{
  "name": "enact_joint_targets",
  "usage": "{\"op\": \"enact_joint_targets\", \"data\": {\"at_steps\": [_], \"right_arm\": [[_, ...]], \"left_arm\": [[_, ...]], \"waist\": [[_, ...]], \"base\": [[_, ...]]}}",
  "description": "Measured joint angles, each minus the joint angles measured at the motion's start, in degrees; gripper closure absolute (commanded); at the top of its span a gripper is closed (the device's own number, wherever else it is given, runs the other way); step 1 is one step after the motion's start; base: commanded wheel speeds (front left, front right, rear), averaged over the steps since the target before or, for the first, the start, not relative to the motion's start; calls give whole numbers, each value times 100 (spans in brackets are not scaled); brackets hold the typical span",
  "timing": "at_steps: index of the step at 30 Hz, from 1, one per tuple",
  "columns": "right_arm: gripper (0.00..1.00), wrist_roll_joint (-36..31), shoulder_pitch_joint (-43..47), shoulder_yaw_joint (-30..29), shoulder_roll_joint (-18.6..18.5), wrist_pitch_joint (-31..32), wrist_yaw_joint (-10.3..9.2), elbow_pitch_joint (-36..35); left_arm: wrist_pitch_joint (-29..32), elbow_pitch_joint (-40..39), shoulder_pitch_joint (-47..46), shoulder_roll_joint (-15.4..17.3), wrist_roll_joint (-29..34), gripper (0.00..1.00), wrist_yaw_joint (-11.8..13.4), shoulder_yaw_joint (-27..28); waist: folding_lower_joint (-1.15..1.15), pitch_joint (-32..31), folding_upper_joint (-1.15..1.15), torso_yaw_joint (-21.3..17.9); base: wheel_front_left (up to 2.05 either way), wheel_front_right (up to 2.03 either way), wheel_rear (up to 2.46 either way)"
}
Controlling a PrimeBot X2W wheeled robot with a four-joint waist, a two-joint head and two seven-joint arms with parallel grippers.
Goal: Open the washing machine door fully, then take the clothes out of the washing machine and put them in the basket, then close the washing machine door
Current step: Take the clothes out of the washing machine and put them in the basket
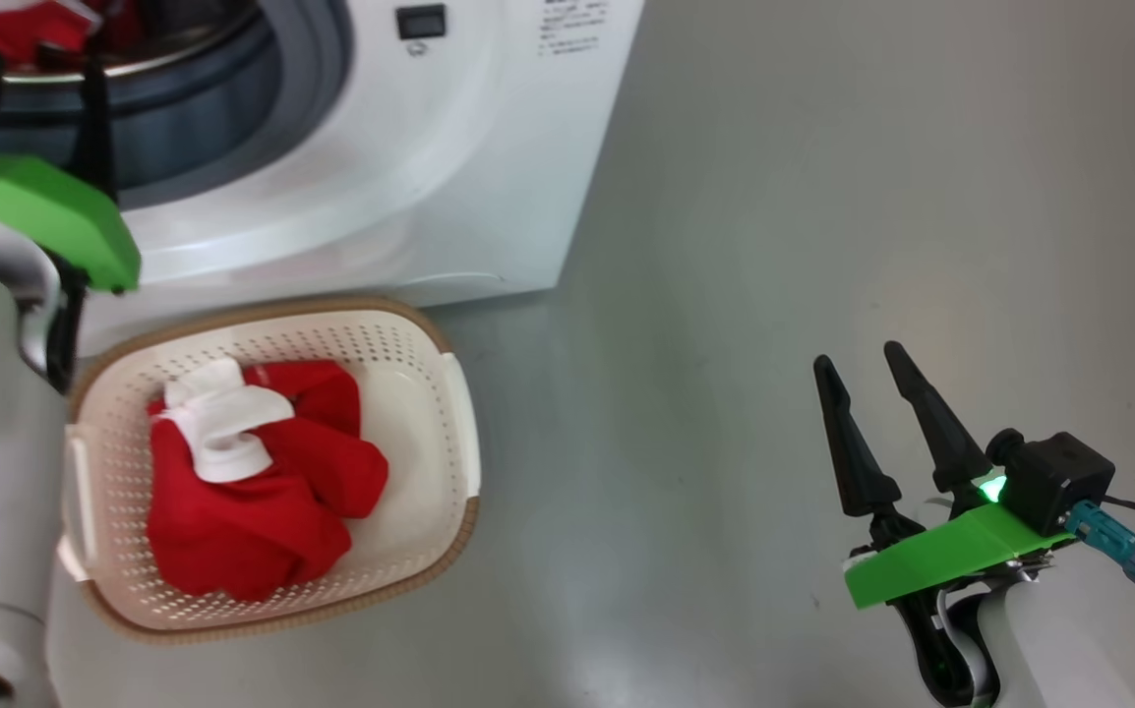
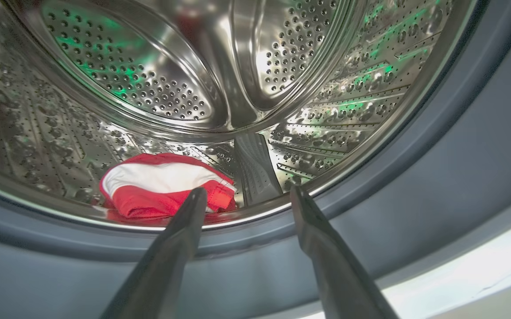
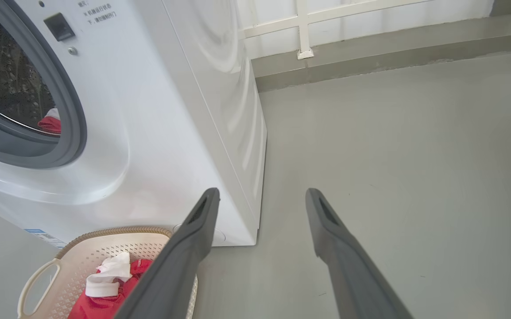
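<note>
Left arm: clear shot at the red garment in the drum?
Probably yes. The open left tool sits at the gasket lip; the garment lies just past it, nothing between.

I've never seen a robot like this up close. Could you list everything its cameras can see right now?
washing machine: one, white, on the floor behind the basket
drum: one, shiny perforated steel, inside the washing machine
gasket: one, grey, ringing the drum's mouth
basket: one, cream with a brown rim, on the floor in front of the machine
red clothes: one heap, red with white trim, in the basket
red garment: one, red and white, on the drum's bottom near its front lip
floor: grey
left claw: one, dark fingers, open, at the drum's mouth
right claw: one, dark fingers, open, above the floor right of the basket
</note>
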Motion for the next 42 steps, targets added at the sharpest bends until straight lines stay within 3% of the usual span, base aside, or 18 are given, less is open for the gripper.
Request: {"op": "enact_joint_targets", "data": {"at_steps": [15, 42], "right_arm": [[0, 193, -132, 332, 3, 0, 0, -75], [0, 407, -361, 555, 7, 0, 0, -211]], "left_arm": [[461, 1025, -1183, 460, 249, 0, 0, -360], [1027, 1237, -1900, 1085, 254, 0, 121, -641]], "waist": [[0, 446, 0, -445], [0, 1108, 0, -835]], "base": [[0, 0, 0], [0, 0, 0]]}}
